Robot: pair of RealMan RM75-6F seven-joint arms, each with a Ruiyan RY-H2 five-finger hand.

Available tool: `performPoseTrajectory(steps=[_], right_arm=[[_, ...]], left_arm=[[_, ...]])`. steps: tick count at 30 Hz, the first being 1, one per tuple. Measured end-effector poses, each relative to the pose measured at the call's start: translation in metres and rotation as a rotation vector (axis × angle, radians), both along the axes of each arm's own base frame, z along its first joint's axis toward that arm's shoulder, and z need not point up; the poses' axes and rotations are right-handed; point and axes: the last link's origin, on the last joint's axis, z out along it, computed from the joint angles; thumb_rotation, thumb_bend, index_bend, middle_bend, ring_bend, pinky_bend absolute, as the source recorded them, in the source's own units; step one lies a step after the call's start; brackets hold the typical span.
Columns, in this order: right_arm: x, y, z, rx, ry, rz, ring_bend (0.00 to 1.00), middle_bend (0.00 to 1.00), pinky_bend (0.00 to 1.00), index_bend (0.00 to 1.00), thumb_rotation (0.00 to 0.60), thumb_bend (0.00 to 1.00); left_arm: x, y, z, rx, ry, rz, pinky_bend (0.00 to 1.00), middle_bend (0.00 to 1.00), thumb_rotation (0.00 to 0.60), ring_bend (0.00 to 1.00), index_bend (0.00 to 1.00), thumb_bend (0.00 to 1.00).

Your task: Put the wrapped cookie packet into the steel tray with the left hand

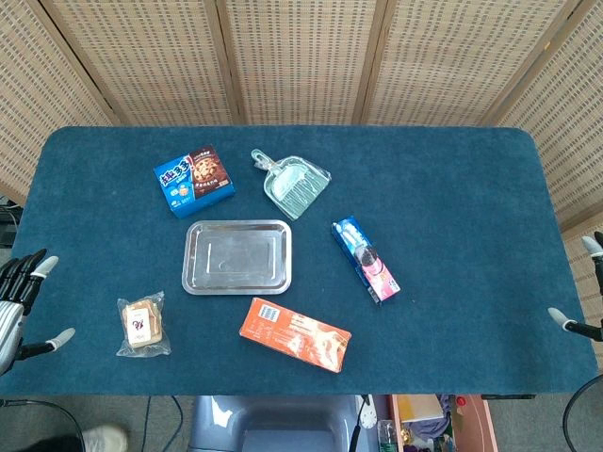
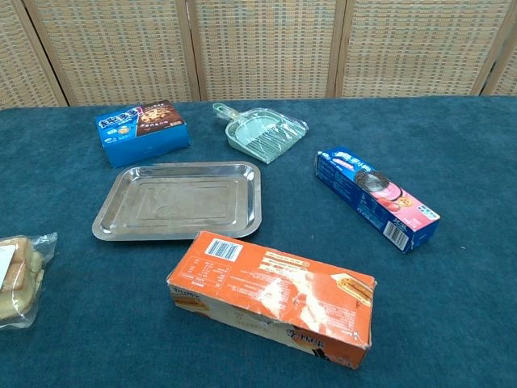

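**Cookie packet lies at the front left of the desk**

We see the wrapped cookie packet [image 1: 143, 326] near the desk's [image 1: 452, 188] front-left corner, apart from the steel tray [image 1: 236, 256] in the middle. The left robot hand [image 1: 21, 306] is at the left edge, fingers spread, holding nothing. Of the right robot hand [image 1: 582, 287] only fingertips show; it is open.

The steel tray [image 1: 236, 256] lay near the middle of the table [image 1: 452, 188]. Behind it to the left sat a cookie box [image 1: 193, 181], and behind it to the right a dustpan [image 1: 293, 185]. A long biscuit box [image 1: 366, 259] lay to its right, a flat carton [image 1: 295, 334] in front, and the wrapped cookie packet [image 1: 142, 325] front-left, apart from the tray.
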Motion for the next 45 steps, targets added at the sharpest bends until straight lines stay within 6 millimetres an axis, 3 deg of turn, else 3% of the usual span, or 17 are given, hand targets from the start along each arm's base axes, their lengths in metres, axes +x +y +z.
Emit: performPoseTrajectory(steps=[8, 14, 24, 29, 31, 33, 34, 35, 38, 41, 45], right_arm=[[0.0, 0.0, 0.001, 0.001, -0.005, -0.002, 0.0, 0.0, 0.0, 0.0, 0.6, 0.0], [0.001, -0.001, 0.0, 0.006, -0.009, -0.001, 0.0, 0.0, 0.0, 0.0, 0.6, 0.0], [0.001, -0.002, -0.001, 0.013, -0.011, -0.002, 0.0, 0.0, 0.0, 0.0, 0.6, 0.0], [0.0, -0.002, 0.0, 0.013, -0.012, -0.006, 0.0, 0.0, 0.0, 0.0, 0.6, 0.0], [0.0, -0.002, 0.0, 0.015, -0.011, -0.008, 0.0, 0.0, 0.0, 0.0, 0.6, 0.0], [0.0, -0.003, -0.001, 0.017, -0.008, -0.01, 0.0, 0.0, 0.0, 0.0, 0.6, 0.0], [0.0, -0.003, -0.001, 0.017, -0.007, -0.01, 0.0, 0.0, 0.0, 0.0, 0.6, 0.0], [0.0, -0.003, -0.001, 0.016, -0.007, -0.012, 0.0, 0.0, 0.0, 0.0, 0.6, 0.0], [-0.001, -0.004, -0.001, 0.015, -0.009, -0.015, 0.0, 0.0, 0.0, 0.0, 0.6, 0.0], [-0.002, -0.005, -0.001, 0.013, -0.013, -0.02, 0.0, 0.0, 0.0, 0.0, 0.6, 0.0], [-0.002, -0.005, -0.001, 0.015, -0.017, -0.022, 0.0, 0.0, 0.0, 0.0, 0.6, 0.0]], left_arm=[[-0.004, -0.002, -0.002, -0.023, 0.017, 0.006, 0.0, 0.0, 0.6, 0.0, 0.0, 0.0], [-0.018, 0.002, -0.016, -0.139, 0.057, 0.069, 0.0, 0.0, 0.6, 0.0, 0.0, 0.0], [-0.049, 0.026, -0.077, -0.463, 0.081, 0.185, 0.0, 0.0, 0.6, 0.0, 0.0, 0.0], [-0.051, 0.04, -0.106, -0.533, 0.053, 0.168, 0.01, 0.0, 0.6, 0.0, 0.0, 0.0], [-0.049, 0.046, -0.116, -0.539, 0.044, 0.149, 0.08, 0.0, 0.6, 0.0, 0.0, 0.0], [-0.047, 0.05, -0.124, -0.536, 0.044, 0.129, 0.23, 0.04, 0.6, 0.03, 0.0, 0.0], [-0.046, 0.053, -0.128, -0.536, 0.051, 0.117, 0.31, 0.13, 0.6, 0.08, 0.03, 0.0], [-0.045, 0.054, -0.13, -0.537, 0.054, 0.111, 0.39, 0.24, 0.6, 0.17, 0.1, 0.0], [-0.039, 0.06, -0.137, -0.536, 0.063, 0.079, 0.51, 0.47, 0.6, 0.34, 0.34, 0.0], [-0.037, 0.062, -0.137, -0.522, 0.063, 0.074, 0.54, 0.53, 0.6, 0.39, 0.43, 0.0], [-0.033, 0.063, -0.129, -0.498, 0.042, 0.074, 0.54, 0.53, 0.6, 0.39, 0.43, 0.0]])
